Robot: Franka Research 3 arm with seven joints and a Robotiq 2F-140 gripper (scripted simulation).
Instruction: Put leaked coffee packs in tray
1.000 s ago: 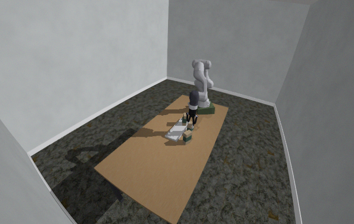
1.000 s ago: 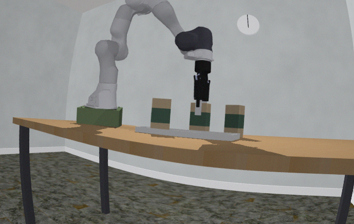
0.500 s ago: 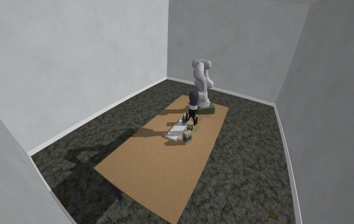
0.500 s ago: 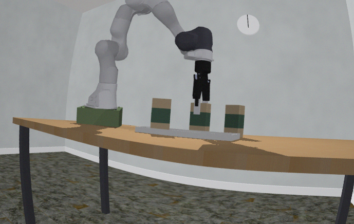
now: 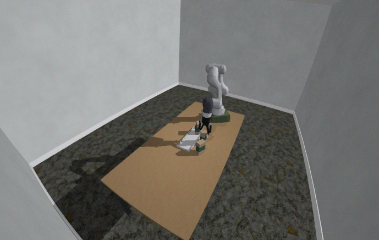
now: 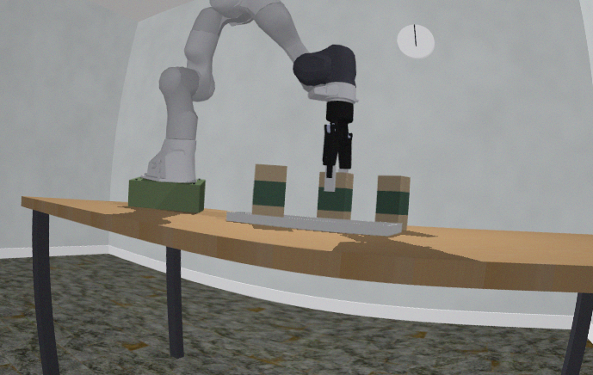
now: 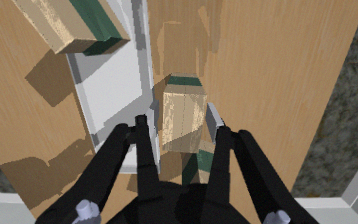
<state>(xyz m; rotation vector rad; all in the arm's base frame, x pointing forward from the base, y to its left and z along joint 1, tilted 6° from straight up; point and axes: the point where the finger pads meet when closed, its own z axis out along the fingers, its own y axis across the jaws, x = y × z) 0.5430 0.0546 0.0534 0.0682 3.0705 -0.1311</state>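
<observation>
Straddling the middle pack (image 7: 182,119), the tool (image 7: 180,127) hangs straight down with its fingers apart, one grey pad (image 7: 213,120) standing off the pack's right flat side and the other finger (image 7: 142,135) off its left, so it grips nothing. Seen from the wrist, that pack stands upright on the worktop (image 7: 280,75), just beside the tray's long rim at its 9 o'clock. Toward 11 o'clock, in the tray (image 7: 112,90), a second pack (image 7: 67,22) stands at the tray's far end. Part of a third pack (image 7: 200,165) shows at 6 o'clock, beneath the tool's body.

From the side view, all three packs stand upright, the left one in the low grey tray (image 6: 312,223) and the other two behind it: one at 9 o'clock (image 6: 268,189), the middle one (image 6: 335,199) under the tool (image 6: 333,179), one at 3 o'clock (image 6: 392,198). Each is tan with a dark green band. Farther toward 9 o'clock the arm rises from a green base block (image 6: 195,198). The tray holds one pack.
</observation>
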